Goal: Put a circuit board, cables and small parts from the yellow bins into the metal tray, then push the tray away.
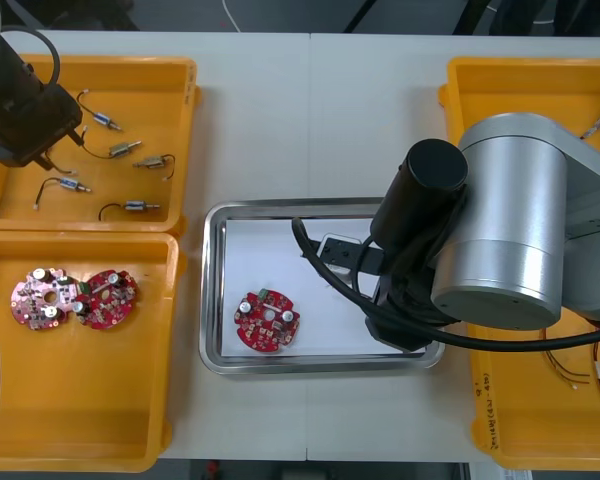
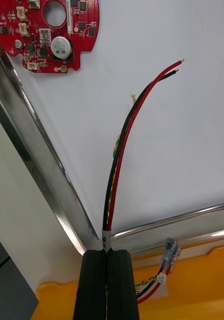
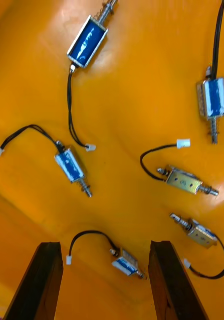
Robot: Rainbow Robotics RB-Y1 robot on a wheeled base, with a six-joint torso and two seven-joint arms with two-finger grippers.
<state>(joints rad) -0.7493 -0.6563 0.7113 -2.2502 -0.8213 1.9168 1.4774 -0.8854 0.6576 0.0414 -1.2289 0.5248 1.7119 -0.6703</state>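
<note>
Right arm (image 1: 505,230) wore a broad silver cylindrical housing, with a black cylinder (image 1: 435,180) ahead and black cables (image 1: 310,258) looped below. Left arm (image 1: 20,105) was dark-cased. Fingers (image 2: 94,285) of the right gripper (image 2: 107,255) were black, grooved lengthwise.

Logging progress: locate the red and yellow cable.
Right wrist view: right gripper holds the red and yellow cable over the metal tray; left gripper hovers over small parts.

The left gripper (image 3: 104,244) hangs over the floor of a yellow plastic bin (image 3: 137,115), its black fingers (image 3: 41,280) standing well apart. Six small metal parts (image 3: 70,166), each trailing a thin black lead with a white plug, lie scattered there. One part (image 3: 127,262) lies between the fingertips, the rest beyond them.
</note>
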